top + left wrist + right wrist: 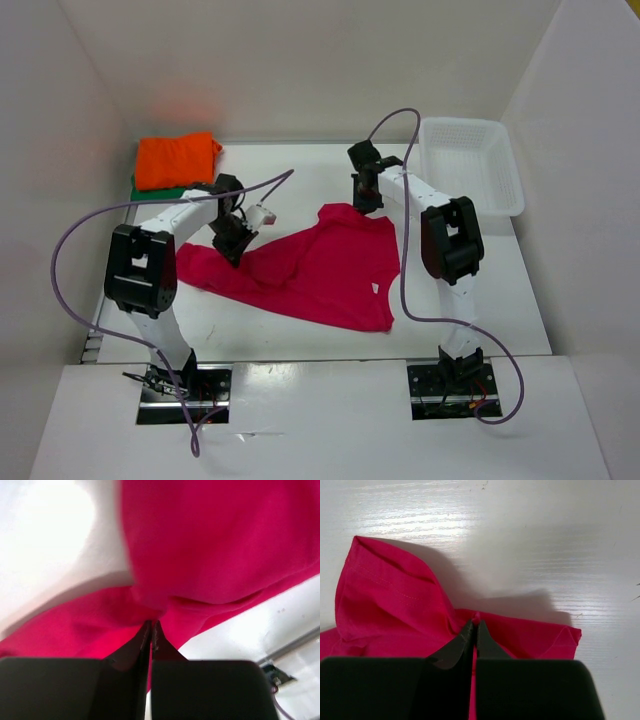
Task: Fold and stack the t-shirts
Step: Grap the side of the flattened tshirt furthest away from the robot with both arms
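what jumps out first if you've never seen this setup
A magenta-red cloth t-shirt sprawls mid-table, pinched by the left claw and right claw. A folded orange cloth t-shirt sits on a green cloth t-shirt far left; a white plastic mesh basket far right.

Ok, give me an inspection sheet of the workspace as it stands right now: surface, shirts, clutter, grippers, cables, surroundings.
Surface: white table, no spills but small marks seen from above.
Job's things: magenta-red t-shirt spread unfolded at centre; orange t-shirt folded at far left, lying on the green t-shirt, of which only an edge shows.
Clutter: white mesh basket at far right, apart from the shirts; nothing else seen.
Grippers: left gripper shut on the magenta-red t-shirt's left part; right gripper shut on its far edge.
Cables: left cable loops wide of its arm; right cable hangs by the shirt's right edge.
Surroundings: white walls on three sides; nothing else seen.
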`<state>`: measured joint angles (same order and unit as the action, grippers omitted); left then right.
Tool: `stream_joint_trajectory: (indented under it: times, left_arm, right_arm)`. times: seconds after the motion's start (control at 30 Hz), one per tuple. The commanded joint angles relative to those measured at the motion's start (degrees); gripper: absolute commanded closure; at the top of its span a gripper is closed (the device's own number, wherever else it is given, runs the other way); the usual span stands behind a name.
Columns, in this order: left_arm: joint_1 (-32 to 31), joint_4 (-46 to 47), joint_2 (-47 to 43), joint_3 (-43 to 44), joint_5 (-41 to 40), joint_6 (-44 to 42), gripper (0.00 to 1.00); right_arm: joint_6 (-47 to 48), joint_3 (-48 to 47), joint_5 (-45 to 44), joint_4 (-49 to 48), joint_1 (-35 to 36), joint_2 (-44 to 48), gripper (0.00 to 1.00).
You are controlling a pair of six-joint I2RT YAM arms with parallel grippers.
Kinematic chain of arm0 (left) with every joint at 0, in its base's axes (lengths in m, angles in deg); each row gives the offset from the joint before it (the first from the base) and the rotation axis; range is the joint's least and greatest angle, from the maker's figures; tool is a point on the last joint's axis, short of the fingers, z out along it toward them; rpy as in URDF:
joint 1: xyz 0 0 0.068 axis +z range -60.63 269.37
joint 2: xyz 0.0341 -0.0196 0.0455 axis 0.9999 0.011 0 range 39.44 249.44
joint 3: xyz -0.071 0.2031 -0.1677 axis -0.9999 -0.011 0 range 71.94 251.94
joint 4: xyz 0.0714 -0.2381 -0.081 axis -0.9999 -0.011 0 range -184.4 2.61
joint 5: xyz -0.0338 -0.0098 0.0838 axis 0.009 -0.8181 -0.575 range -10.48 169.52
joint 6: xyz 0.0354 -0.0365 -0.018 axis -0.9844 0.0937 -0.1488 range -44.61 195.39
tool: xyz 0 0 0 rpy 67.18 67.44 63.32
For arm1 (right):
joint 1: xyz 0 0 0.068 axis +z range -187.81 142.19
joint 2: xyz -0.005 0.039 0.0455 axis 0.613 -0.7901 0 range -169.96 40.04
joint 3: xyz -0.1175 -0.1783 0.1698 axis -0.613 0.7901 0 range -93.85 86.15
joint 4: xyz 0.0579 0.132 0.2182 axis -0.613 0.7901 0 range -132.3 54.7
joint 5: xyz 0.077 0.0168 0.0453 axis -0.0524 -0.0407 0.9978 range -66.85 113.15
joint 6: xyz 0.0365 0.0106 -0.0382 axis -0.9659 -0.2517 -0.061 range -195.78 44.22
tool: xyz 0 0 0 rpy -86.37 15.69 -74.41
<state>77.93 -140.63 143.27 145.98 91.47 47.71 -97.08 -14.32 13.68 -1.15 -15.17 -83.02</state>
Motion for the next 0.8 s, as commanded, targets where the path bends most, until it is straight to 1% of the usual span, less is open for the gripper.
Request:
stream_joint_trajectory:
  times: [0.0, 0.03, 0.13, 0.2, 0.3, 0.53, 0.63, 0.67, 0.77]
  left_arm:
    - [2.9, 3.2, -6.2, 5.3, -2.9, 1.8, 1.00]
    - [3.9, 4.5, -8.4, 6.5, -4.1, 2.4, 1.00]
    - [8.4, 12.9, -10.7, 10.8, -7.9, 3.5, 1.00]
    - [11.3, 16.1, -10.0, 13.3, -8.4, 4.0, 1.00]
    - [13.3, 21.3, -7.2, 16.0, -9.9, 5.6, 1.00]
    - [14.3, 31.8, -6.0, 15.2, -14.4, 6.9, 1.00]
    - [14.9, 35.8, -6.0, 15.2, -16.6, 5.0, 1.00]
    - [15.5, 37.4, -5.5, 15.8, -17.1, 3.9, 1.00]
    - [16.9, 37.4, -2.2, 19.6, -17.1, 2.6, 1.00]
  right_arm:
    - [1.4, -2.5, -0.8, -0.6, -0.2, 4.6, 1.00]
    - [1.4, -3.6, -0.8, -0.6, -0.9, 5.1, 1.00]
    - [2.0, -6.5, -0.8, -0.1, -2.5, 4.6, 1.00]
    - [2.7, -8.9, -0.8, 0.4, -3.1, 4.0, 1.00]
    - [2.7, -12.7, -2.1, 1.1, -3.1, 2.3, 1.00]
    - [2.7, -16.0, -4.7, 1.7, -3.6, 1.8, 1.00]
    - [2.7, -16.5, -5.9, 1.7, -3.6, 2.3, 1.00]
    - [2.7, -17.0, -6.4, 1.7, -3.6, 2.3, 1.00]
    - [2.7, -18.3, -7.0, 2.3, -4.9, 2.3, 1.00]
